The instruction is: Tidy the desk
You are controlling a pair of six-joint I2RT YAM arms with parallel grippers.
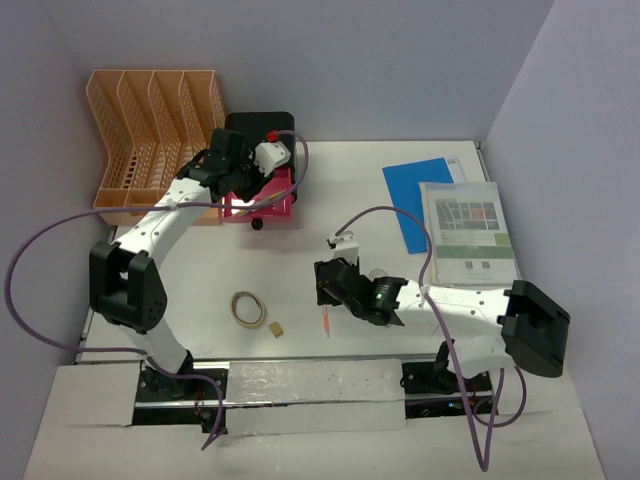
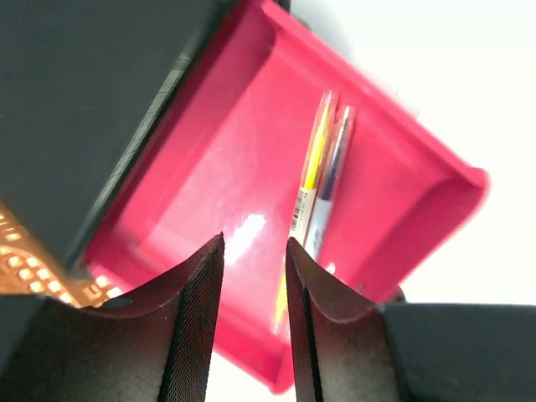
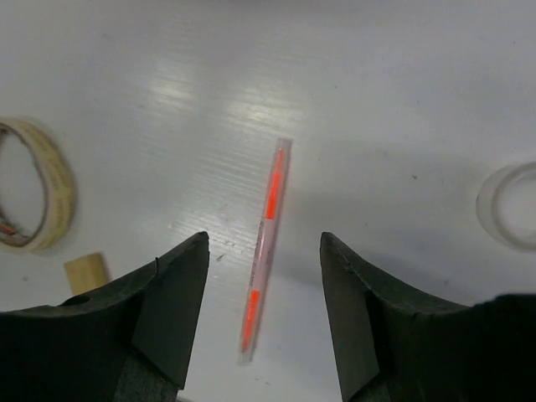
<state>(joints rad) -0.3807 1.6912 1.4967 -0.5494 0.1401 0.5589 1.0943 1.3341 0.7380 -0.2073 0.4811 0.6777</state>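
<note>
Left gripper [image 2: 255,243] over the pink drawer [image 2: 209,167] far left, jaws narrowly parted, empty, two pens [image 2: 322,176] inside, right gripper [image 3: 264,239] spread wide above an orange pen [image 3: 270,218], near centre of the white desk [image 1: 290,275] spanning beneath both arms

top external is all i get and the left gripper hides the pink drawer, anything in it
Observer: Yes. The left wrist view shows the pink drawer holding a yellow pen and a blue pen, side by side.
Operator: holding either of them
Observer: No. The left gripper is open above the drawer, nothing between its fingers.
Operator: and the other arm, got anything
Observer: No. The right gripper is open, and an orange pen lies flat on the desk between its fingers, not gripped.
</note>
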